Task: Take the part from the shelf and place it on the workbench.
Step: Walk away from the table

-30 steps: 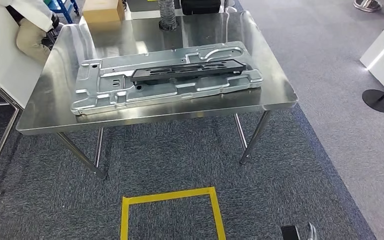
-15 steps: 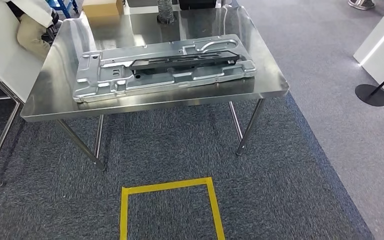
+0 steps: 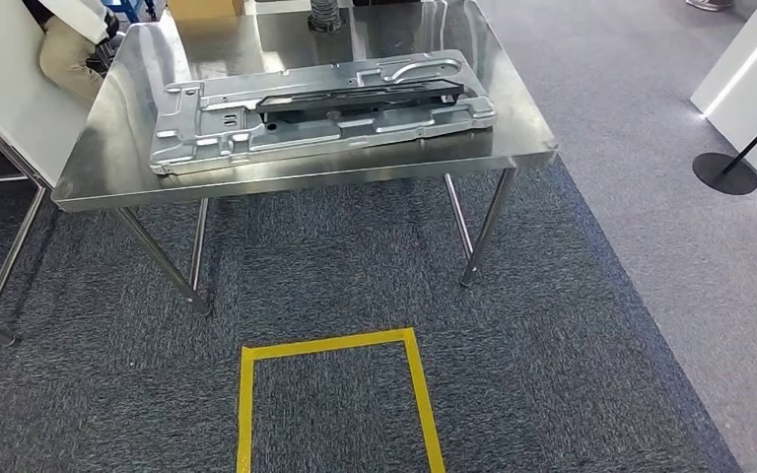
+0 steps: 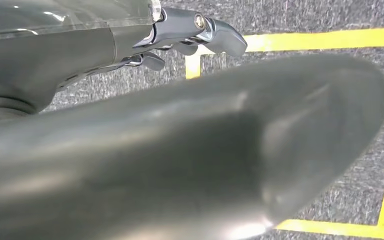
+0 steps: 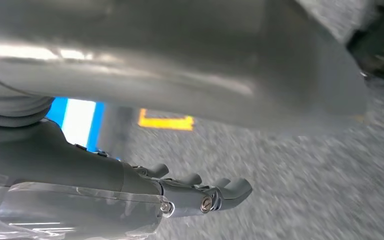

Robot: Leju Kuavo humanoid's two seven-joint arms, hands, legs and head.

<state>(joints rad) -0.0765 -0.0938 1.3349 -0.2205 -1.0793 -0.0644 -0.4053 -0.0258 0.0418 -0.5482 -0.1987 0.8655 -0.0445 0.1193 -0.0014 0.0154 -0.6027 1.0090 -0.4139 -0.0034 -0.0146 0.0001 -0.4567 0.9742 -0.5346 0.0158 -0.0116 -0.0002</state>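
Head view: part (image 3: 320, 108) lies flat lengthwise across workbench (image 3: 296, 182); left hand (image 4: 190, 35), right hand (image 5: 200, 195) spread, empty.

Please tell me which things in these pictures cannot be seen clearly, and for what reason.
- Person: cut off by the head view's top-left edge.
- Black part on the metal panel: too small for details.
- Left hand: the thumb is blurred and the fingers partly hide one another; grip unclear.
- Right hand: the thumb and motion blur hide what lies under it.
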